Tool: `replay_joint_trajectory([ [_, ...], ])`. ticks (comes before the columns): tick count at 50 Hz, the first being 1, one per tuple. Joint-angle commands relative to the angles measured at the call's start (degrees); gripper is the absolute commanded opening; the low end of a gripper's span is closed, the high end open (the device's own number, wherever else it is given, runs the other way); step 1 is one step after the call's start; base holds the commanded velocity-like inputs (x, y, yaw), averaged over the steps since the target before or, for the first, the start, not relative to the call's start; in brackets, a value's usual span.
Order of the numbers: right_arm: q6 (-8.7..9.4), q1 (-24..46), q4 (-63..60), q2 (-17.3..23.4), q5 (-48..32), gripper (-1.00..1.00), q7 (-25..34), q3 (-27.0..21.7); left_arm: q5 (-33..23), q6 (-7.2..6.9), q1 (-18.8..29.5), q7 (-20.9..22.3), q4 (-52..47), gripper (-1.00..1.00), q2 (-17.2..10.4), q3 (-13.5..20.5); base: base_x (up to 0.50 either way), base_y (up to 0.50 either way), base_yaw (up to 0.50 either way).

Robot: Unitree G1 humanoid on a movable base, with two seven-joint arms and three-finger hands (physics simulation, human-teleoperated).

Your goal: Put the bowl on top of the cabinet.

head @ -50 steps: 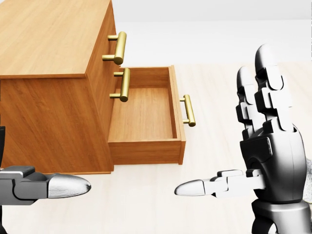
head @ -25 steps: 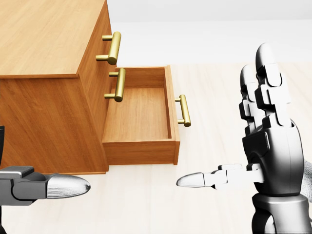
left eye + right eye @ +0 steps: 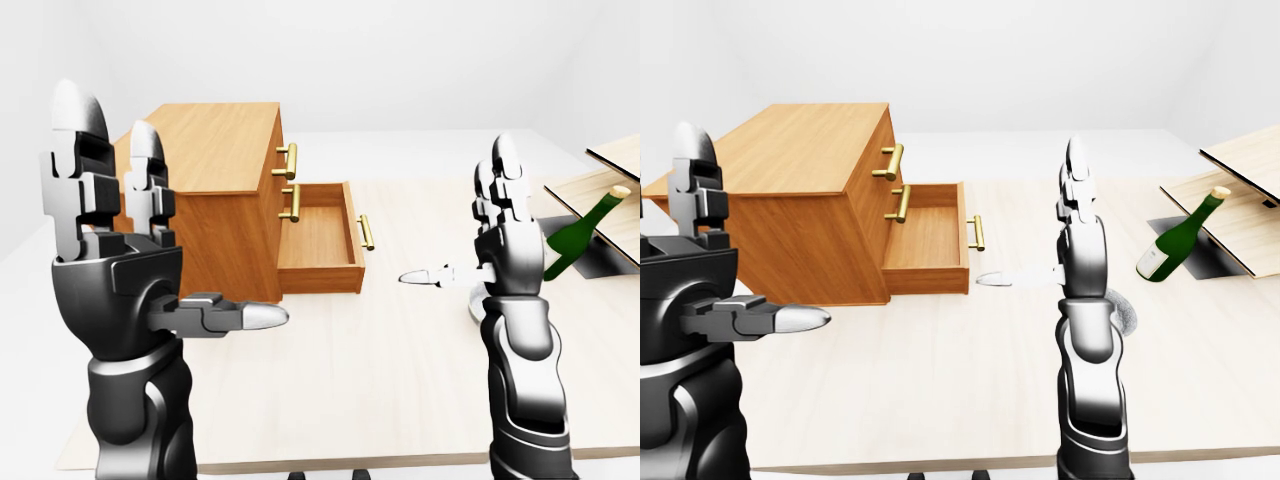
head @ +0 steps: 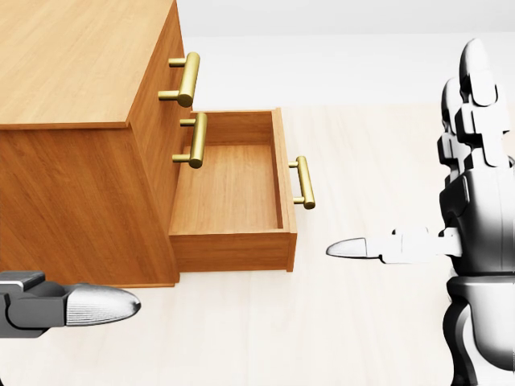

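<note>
Approach step: my left hand (image 3: pixel 120 275) and right hand (image 3: pixel 505 250) are spread empty; next I grasp the half-hidden bowl (image 3: pixel 1126 312), well right of the cabinet (image 3: pixel 215 190).

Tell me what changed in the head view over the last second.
The right hand rose and slid toward the view's right edge, open and empty. The left hand drifted slightly left. Early on the whole picture shifted a little left: the camera moved, not the furniture. Nothing was grasped or released. The cabinet and its open drawer stayed as they were.
</note>
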State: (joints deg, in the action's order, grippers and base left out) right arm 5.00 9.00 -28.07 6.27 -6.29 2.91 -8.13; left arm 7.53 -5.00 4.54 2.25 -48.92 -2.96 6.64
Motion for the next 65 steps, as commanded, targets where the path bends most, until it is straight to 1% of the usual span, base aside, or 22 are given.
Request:
replay_joint_trajectory([
  [1, 0.00, 3.01, 3.22, 2.83, -2.69, 1.00, 0.70, -2.89, 0.41, 0.00, 0.35, -0.27, -0.48, 1.00, -0.19, 0.28, 0.00, 0.00, 0.00],
  [4, 0.00, 3.77, 4.55, 3.91, -4.33, 1.00, 1.03, -3.32, 0.49, 0.00, 0.36, -0.24, -0.49, 1.00, -0.22, 0.42, 0.00, 0.00, 0.00],
  [8, 0.00, 4.21, 6.19, 5.33, -8.97, 1.00, 1.42, -3.42, 0.53, 0.00, 0.47, -0.30, -0.61, 1.00, -0.29, 0.48, 0.00, 0.00, 0.00],
  [17, 0.00, 5.55, 9.83, 6.51, -10.26, 1.00, 1.85, -5.58, 0.45, 0.00, 0.38, -0.23, -0.38, 1.00, -0.28, 0.42, 0.00, 0.00, 0.00],
  [39, 0.00, 5.23, 16.23, 8.70, -15.66, 1.00, 1.82, -6.66, 0.70, 0.00, 0.47, -0.36, -0.28, 1.00, -0.31, 0.50, 0.00, 0.00, 0.00],
  [43, 0.00, 4.97, 18.40, 9.51, -16.86, 1.00, 2.03, -6.95, 0.86, 0.00, 0.66, -0.38, -0.27, 1.00, -0.37, 0.75, 0.00, 0.00, 0.00],
  [49, 0.00, 4.96, 21.13, 10.87, -18.02, 1.00, 2.23, -8.05, 0.44, 0.00, 0.03, -0.30, -0.07, 1.00, -0.20, 0.15, 0.00, 0.00, 0.00],
  [55, 0.00, 5.45, 25.22, 11.39, -19.86, 1.00, 1.04, -7.59, 0.25, 0.00, -0.04, -0.22, 0.29, 1.00, -0.13, 0.08, 0.00, 0.00, 0.00],
  [65, 0.00, 4.99, 25.36, 11.74, -21.59, 1.00, 1.76, -7.79, -0.05, 0.00, -0.15, -0.15, 0.43, 1.00, -0.03, -0.20, 0.00, 0.00, 0.00],
])
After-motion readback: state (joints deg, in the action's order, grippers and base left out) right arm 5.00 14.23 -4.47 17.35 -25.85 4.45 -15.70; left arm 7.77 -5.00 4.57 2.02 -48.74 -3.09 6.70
